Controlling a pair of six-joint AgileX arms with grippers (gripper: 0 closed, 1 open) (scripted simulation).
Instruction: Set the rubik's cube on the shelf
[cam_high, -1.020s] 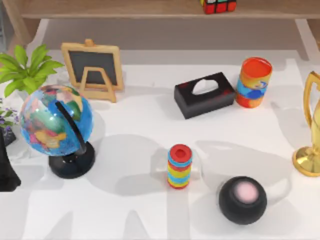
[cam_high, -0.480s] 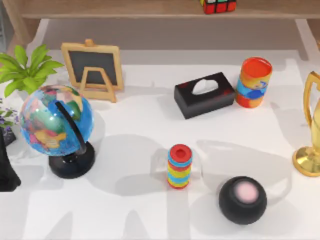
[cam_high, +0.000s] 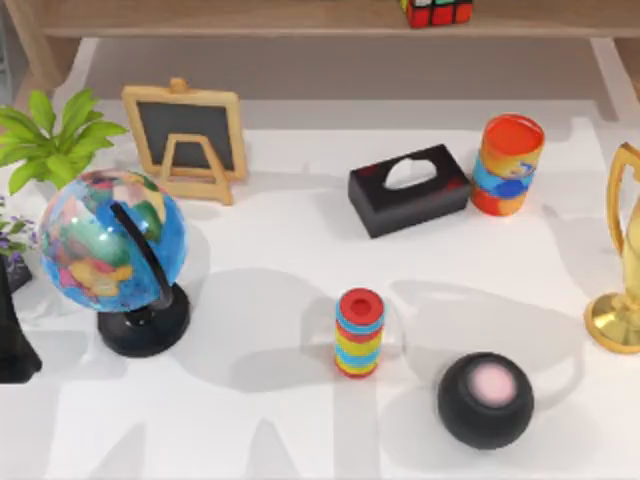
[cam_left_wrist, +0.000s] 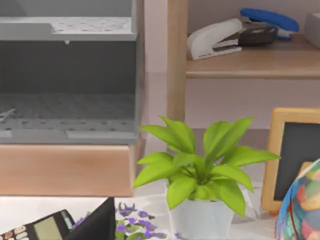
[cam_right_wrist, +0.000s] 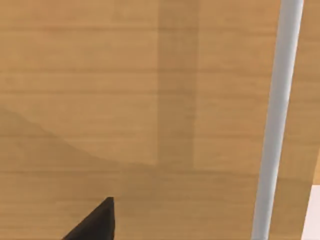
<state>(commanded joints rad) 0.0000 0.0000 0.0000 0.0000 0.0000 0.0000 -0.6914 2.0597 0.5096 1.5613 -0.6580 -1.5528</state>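
Two arms: both were kept out over the edges of the scene, neither near the cube.
Left gripper (cam_left_wrist: 102, 222): a dark tip was seen low beside the potted plant (cam_left_wrist: 200, 170); whether the jaws were spread could not be told.
Right gripper (cam_right_wrist: 97, 222): a dark tip was seen against wooden boards; its jaws could not be judged either.
Rubik's cube (cam_high: 437, 11): it was seen resting on the shelf (cam_high: 250, 18), at the far edge of the top view, right of centre.
Surface (cam_high: 290, 270): the globe (cam_high: 110, 250), chalkboard easel (cam_high: 186, 135), black tissue box (cam_high: 408, 188), striped cylinder stack (cam_high: 359, 332) and black sphere (cam_high: 485, 399) were left standing apart.
Change: nothing was seen to have shifted since the earlier frames.
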